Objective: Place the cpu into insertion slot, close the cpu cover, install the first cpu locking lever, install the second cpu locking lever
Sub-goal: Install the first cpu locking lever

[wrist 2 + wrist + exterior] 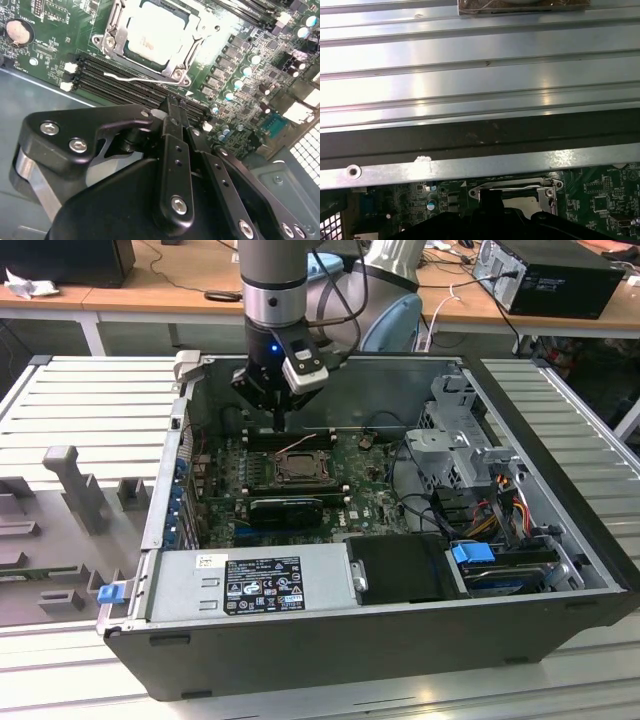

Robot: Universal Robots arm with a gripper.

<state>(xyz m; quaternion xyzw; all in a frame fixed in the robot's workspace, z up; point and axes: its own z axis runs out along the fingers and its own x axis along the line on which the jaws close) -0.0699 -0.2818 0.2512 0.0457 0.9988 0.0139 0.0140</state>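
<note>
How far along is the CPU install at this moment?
Looks done: the cpu sits in the insertion slot, and the cpu cover appears to lie flat over it. In hand: nothing. The gripper, jaws shut, hovers close to a thin locking lever running along the socket's edge. Left: the levers; I cannot tell whether either is latched.

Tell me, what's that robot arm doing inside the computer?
A robot arm is working on an opened computer case. Its pincer hangs just above the green motherboard, beside the insertion slot. In the second wrist view the cpu already sits in that slot, with the cpu cover lying around it and a thin wire lever alongside.
</note>
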